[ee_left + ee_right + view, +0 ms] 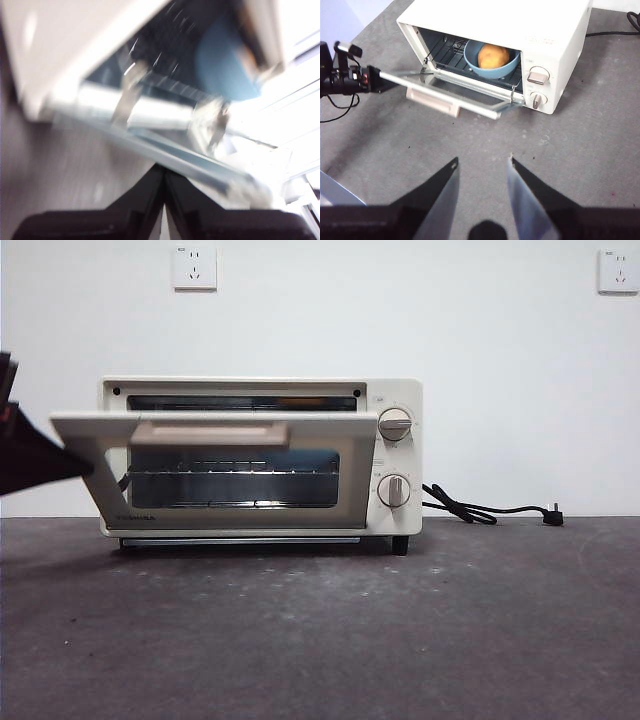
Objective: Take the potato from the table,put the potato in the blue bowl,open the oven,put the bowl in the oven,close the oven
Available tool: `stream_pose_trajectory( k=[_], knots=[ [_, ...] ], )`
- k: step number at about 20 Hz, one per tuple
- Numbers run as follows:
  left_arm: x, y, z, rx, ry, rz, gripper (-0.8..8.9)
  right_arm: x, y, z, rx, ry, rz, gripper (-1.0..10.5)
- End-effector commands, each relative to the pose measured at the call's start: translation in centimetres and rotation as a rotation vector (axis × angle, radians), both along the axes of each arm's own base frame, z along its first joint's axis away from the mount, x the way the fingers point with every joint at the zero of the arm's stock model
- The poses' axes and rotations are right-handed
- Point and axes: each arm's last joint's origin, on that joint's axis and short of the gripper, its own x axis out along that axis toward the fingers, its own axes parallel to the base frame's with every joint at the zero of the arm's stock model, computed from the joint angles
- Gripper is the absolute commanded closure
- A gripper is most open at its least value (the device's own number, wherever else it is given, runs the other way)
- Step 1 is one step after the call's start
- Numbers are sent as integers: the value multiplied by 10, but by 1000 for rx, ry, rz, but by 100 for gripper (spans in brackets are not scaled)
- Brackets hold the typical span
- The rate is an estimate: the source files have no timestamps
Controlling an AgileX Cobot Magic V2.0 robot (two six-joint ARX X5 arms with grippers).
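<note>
Closing the oven is the only step left, by my read: the potato already sits inside the blue bowl, and the bowl is on the rack inside the oven cavity, toward the knob side. The door is partly raised, roughly halfway between flat and shut, its beige handle facing out. In the front view a dark arm comes in at 9 o'clock and its tip meets the door's left edge; the right wrist view shows the same black gripper at the door's outer corner, so this is the left gripper. Its own view is motion-blurred, but the jaws read as pressed together with nothing between them, and the door's edge lies just past their tips, so it looks to be pushing the door up, not gripping it. The right gripper hangs over bare counter in front of the oven, well clear of it, jaws moderately apart and empty. Remaining: swing the door fully shut against the oven front.
</note>
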Motion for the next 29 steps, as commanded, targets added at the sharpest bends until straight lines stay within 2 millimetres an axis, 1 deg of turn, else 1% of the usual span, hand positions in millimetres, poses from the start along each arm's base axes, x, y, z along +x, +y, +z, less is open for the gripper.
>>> stream_pose_trajectory(
  k=[1,5,8,12,16,19,22,26,29],
  knots=[
    [5,0,12,-50,-24,68,822,0,0,0,5,1,-4,788],
    [16,-2,26,-36,-81,77,822,-2,-1,-1,-7,22,-4,788],
    [18,-3,32,-35,-100,67,822,-2,-1,-3,-16,36,-3,788],
    [17,-6,39,-33,-118,58,821,-3,-1,-3,-17,39,-3,788],
    [11,-9,51,-27,-114,51,821,-3,-1,-3,-18,40,-3,788],
    [2,-12,64,0,-121,43,821,-2,-1,-3,-18,42,-1,788],
    [-12,-16,81,50,-140,39,820,-2,-1,-3,-21,39,3,788],
    [-37,-24,103,136,-150,65,820,-2,-1,-4,-27,38,7,788],
    [-60,-31,119,206,-161,89,820,-2,-1,-4,-39,34,17,788]
  ],
)
